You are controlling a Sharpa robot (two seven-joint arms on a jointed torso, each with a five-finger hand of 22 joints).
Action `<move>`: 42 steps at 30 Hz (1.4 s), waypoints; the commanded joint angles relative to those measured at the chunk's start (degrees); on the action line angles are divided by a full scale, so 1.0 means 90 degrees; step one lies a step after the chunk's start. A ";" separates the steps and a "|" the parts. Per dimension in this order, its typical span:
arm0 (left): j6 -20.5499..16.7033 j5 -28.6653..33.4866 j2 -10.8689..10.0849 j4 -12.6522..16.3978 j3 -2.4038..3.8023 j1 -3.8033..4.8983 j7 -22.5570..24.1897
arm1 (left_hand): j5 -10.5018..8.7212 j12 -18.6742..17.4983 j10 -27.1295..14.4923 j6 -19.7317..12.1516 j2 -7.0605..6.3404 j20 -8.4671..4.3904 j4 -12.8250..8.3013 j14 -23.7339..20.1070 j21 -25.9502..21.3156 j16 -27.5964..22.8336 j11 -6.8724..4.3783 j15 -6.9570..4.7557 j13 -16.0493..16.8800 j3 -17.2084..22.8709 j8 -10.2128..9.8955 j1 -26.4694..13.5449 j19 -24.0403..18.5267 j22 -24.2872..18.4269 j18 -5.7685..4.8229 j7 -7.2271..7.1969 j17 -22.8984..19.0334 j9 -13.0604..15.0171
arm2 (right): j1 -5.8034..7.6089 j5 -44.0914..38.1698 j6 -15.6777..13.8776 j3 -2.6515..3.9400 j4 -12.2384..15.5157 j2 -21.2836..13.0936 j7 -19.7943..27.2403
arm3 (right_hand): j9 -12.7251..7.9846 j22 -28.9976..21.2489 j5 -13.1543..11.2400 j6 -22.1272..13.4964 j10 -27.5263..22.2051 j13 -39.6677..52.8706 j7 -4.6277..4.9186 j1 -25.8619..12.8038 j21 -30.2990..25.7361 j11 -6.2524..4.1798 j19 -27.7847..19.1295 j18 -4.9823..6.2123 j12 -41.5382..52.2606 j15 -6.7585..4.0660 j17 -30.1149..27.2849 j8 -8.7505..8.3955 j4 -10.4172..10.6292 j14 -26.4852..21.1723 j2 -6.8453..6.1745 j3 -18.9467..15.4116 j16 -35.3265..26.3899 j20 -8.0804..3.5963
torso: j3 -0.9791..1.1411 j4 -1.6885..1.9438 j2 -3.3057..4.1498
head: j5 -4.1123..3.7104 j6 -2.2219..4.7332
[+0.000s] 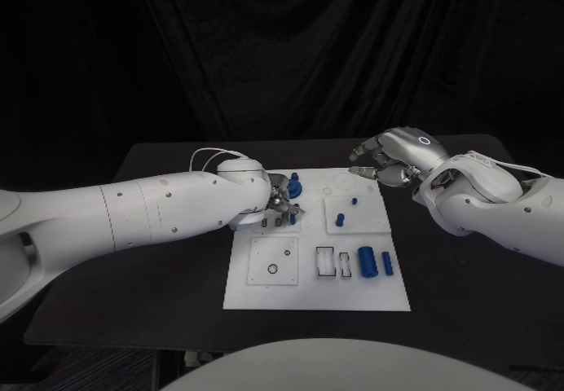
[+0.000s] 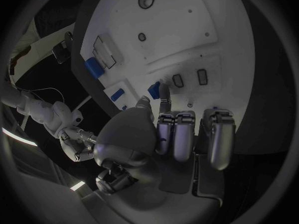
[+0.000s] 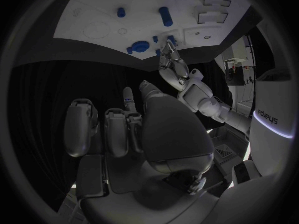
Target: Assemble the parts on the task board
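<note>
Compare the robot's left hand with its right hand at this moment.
The left hand reaches down onto the white task board, fingertips among small blue parts; the right hand hangs at the board's far right corner. Whether the left hand grips a part is unclear; the right hand's curled fingers hold nothing. Both are silver hands on white arms.

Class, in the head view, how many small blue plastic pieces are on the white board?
8 blue pieces: two beside the left robot hand, two by its fingertips, two in the middle, two cylinders rightward. The hand may hide more.
</note>
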 commanded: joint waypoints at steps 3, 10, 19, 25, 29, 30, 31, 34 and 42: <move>0.0057 0.0002 0.0031 -0.0019 0.0006 -0.0022 0.0047 | 0.0044 -0.0030 0.0651 0.0049 -0.0001 -0.0044 -0.0043 0.0659 -0.0043 0.0017 -0.0046 -0.0032 0.1659 0.0089 -0.0074 0.0130 0.0220 0.1109 -0.0033 0.0003 0.1677 0.0026 | -0.0019 -0.0013 0.0041 0.0004 -0.0006 0.0003 -0.0023 | -0.0010 0.1209 0.0053 0.0059 0.0498 0.1522 0.0010 0.0053 -0.0041 0.0060 0.0109 0.0051 -0.0027 0.0045 0.1106 -0.0026 0.0010 0.0519 0.0013 0.0003 -0.0037 0.0041 | -0.0006 0.0003 0.0003 | -0.0001 0.0001; 0.0145 0.0002 0.0053 -0.0052 0.0006 -0.0041 0.0065 | 0.0118 -0.0030 0.0651 0.0050 -0.0033 -0.0051 -0.0132 0.0659 -0.0056 0.0017 -0.0050 -0.0037 0.1659 0.0225 -0.0171 0.0245 0.0209 0.1097 -0.0029 -0.0003 0.1677 0.0067 | -0.0031 -0.0013 0.0072 0.0004 -0.0010 0.0021 -0.0037 | -0.0027 0.1208 0.0127 0.0071 0.0489 0.1512 0.0013 0.0084 -0.0046 0.0068 0.0108 0.0052 -0.0038 0.0055 0.1100 -0.0034 0.0002 0.0518 0.0010 0.0020 -0.0044 0.0052 | -0.0007 -0.0013 0.0000 | 0.0037 0.0001; 0.0278 0.0002 0.0094 -0.0111 0.0006 -0.0071 0.0118 | 0.0147 -0.0030 0.0651 0.0027 -0.0045 -0.0052 -0.0147 0.0659 -0.0079 0.0017 -0.0047 -0.0037 0.1659 0.0275 -0.0226 0.0265 0.0177 0.1058 -0.0018 0.0007 0.1677 0.0077 | -0.0037 -0.0013 0.0087 0.0004 -0.0021 0.0034 -0.0042 | -0.0042 0.1206 0.0205 0.0080 0.0479 0.1501 0.0017 0.0111 -0.0053 0.0073 0.0107 0.0054 -0.0050 0.0060 0.1092 -0.0042 -0.0004 0.0517 0.0006 0.0037 -0.0052 0.0060 | -0.0008 0.0005 0.0002 | 0.0013 0.0001; 0.0322 0.0002 0.0125 -0.0139 0.0006 -0.0101 0.0146 | 0.0184 -0.0030 0.0651 0.0013 -0.0056 -0.0050 -0.0156 0.0659 -0.0088 0.0017 -0.0040 -0.0033 0.1659 0.0323 -0.0279 0.0276 0.0168 0.1048 -0.0016 0.0015 0.1677 0.0085 | -0.0038 -0.0013 0.0092 0.0004 -0.0029 0.0044 -0.0048 | -0.0053 0.1204 0.0264 0.0089 0.0470 0.1492 0.0019 0.0129 -0.0061 0.0076 0.0105 0.0056 -0.0059 0.0063 0.1086 -0.0047 -0.0006 0.0516 0.0005 0.0050 -0.0058 0.0064 | -0.0007 0.0004 0.0001 | -0.0024 0.0001; 0.0333 0.0002 0.0129 -0.0150 0.0006 -0.0121 0.0147 | 0.0241 -0.0030 0.0651 0.0022 -0.0070 -0.0048 -0.0172 0.0659 -0.0090 0.0017 -0.0040 -0.0030 0.1659 0.0369 -0.0310 0.0294 0.0168 0.1049 -0.0016 0.0015 0.1677 0.0096 | -0.0039 -0.0013 0.0097 0.0004 -0.0035 0.0048 -0.0055 | -0.0059 0.1204 0.0296 0.0093 0.0466 0.1487 0.0019 0.0142 -0.0060 0.0077 0.0106 0.0056 -0.0064 0.0064 0.1080 -0.0050 -0.0010 0.0515 0.0002 0.0058 -0.0065 0.0066 | -0.0007 0.0003 0.0001 | -0.0042 0.0001; 0.0334 0.0002 0.0128 -0.0151 0.0006 -0.0124 0.0147 | 0.0284 -0.0030 0.0651 0.0028 -0.0078 -0.0048 -0.0177 0.0659 -0.0091 0.0017 -0.0040 -0.0031 0.1659 0.0394 -0.0326 0.0300 0.0169 0.1050 -0.0016 0.0014 0.1677 0.0103 | -0.0039 -0.0013 0.0098 0.0004 -0.0035 0.0049 -0.0056 | -0.0059 0.1204 0.0296 0.0093 0.0466 0.1487 0.0019 0.0142 -0.0060 0.0077 0.0106 0.0056 -0.0064 0.0064 0.1080 -0.0050 -0.0010 0.0515 0.0002 0.0058 -0.0065 0.0066 | -0.0007 0.0001 -0.0001 | -0.0044 0.0001; 0.0337 0.0002 0.0124 -0.0152 0.0006 -0.0130 0.0145 | 0.0505 -0.0030 0.0651 0.0050 -0.0126 -0.0050 -0.0206 0.0659 -0.0091 0.0017 -0.0043 -0.0035 0.1659 0.0494 -0.0385 0.0331 0.0177 0.1060 -0.0018 0.0009 0.1677 0.0129 | -0.0039 -0.0013 0.0100 0.0004 -0.0036 0.0050 -0.0059 | -0.0059 0.1204 0.0296 0.0093 0.0466 0.1487 0.0019 0.0142 -0.0060 0.0077 0.0106 0.0056 -0.0064 0.0064 0.1080 -0.0050 -0.0010 0.0515 0.0002 0.0058 -0.0065 0.0066 | -0.0006 -0.0001 0.0001 | -0.0042 0.0001; 0.0339 0.0002 0.0110 -0.0148 0.0006 -0.0138 0.0140 | 0.0866 -0.0030 0.0651 0.0075 -0.0207 -0.0060 -0.0268 0.0659 -0.0094 0.0017 -0.0054 -0.0045 0.1659 0.0674 -0.0459 0.0405 0.0181 0.1067 -0.0018 -0.0005 0.1677 0.0169 | -0.0039 -0.0013 0.0105 0.0004 -0.0040 0.0050 -0.0065 | -0.0064 0.1203 0.0322 0.0096 0.0467 0.1487 0.0019 0.0152 -0.0064 0.0079 0.0105 0.0057 -0.0064 0.0065 0.1076 -0.0053 -0.0013 0.0514 0.0000 0.0065 -0.0070 0.0067 | -0.0004 -0.0001 0.0003 | -0.0040 0.0001; 0.0256 0.0002 0.0056 -0.0109 0.0006 -0.0149 0.0139 | 0.1084 -0.0030 0.0651 0.0146 -0.0571 -0.0081 -0.0356 0.0659 -0.0103 0.0017 -0.0081 -0.0061 0.1659 0.1552 -0.0661 0.0453 0.0195 0.1088 -0.0020 -0.0009 0.1677 0.0310 | -0.0047 -0.0013 0.0118 0.0004 -0.0053 0.0047 -0.0081 | -0.0077 0.1201 0.0391 0.0103 0.0467 0.1487 0.0022 0.0176 -0.0073 0.0082 0.0103 0.0058 -0.0064 0.0068 0.1071 -0.0059 -0.0018 0.0513 -0.0002 0.0083 -0.0074 0.0071 | -0.0005 0.0004 0.0004 | -0.0024 0.0001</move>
